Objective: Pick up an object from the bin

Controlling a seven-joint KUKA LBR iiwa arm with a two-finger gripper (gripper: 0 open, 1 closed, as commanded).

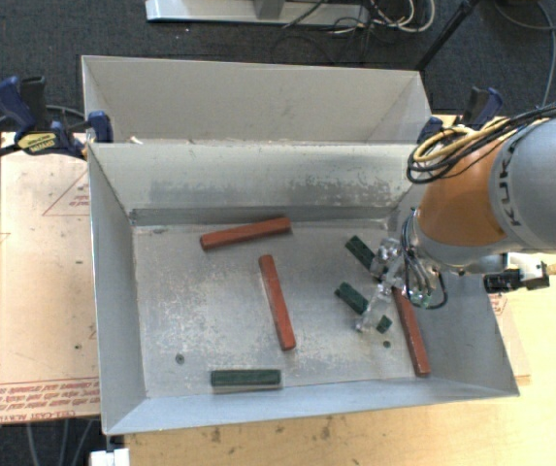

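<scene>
My gripper (382, 287) hangs low over the right part of the bin, under the orange wrist. Just to its left lies a small dark green block (351, 297), touching or nearly touching the gripper. A second dark green block (359, 250) lies a little further back. A tiny dark green piece (384, 324) sits right below the gripper. A red-brown bar (412, 336) runs from under the gripper towards the bin's front right corner, its upper end hidden by the gripper.
Another red-brown bar (278, 302) lies lengthwise in the bin's middle, and a third (246, 232) lies crosswise near the back wall. A long dark green block (245, 380) rests by the front wall. The arm covers the bin's right side.
</scene>
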